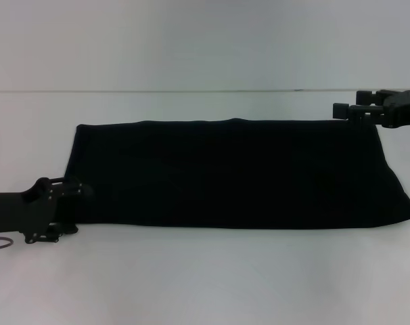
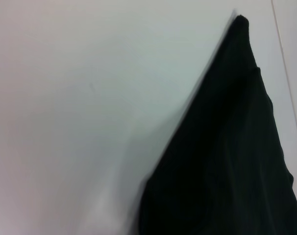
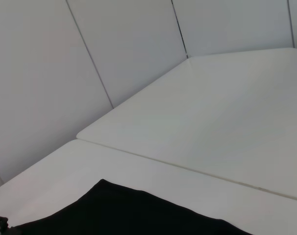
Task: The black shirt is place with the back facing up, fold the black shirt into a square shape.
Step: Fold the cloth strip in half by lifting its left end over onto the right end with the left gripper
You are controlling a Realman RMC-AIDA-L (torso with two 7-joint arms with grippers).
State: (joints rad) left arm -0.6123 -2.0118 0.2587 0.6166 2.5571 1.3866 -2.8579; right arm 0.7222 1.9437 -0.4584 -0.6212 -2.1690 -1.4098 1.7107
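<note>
I saw the white tabletop [image 1: 205, 284] spread across the whole head view, with a seam running along its far side. On it the black shirt [image 1: 239, 172] lay flat as one long, wide band, already folded lengthwise, stretching from near the tabletop's left edge almost to its right edge; no print showed on the fabric facing up. From the left wrist view the shirt [image 2: 227, 161] narrowed to a pointed corner against the bare white surface, and from the right wrist view only one corner of it [image 3: 124, 210] showed. My left gripper [image 1: 59, 213] sat low at the shirt's near left corner, touching or just over the cloth; it was open. My right gripper [image 1: 350, 110] hovered at the far right corner, and it was open too
</note>
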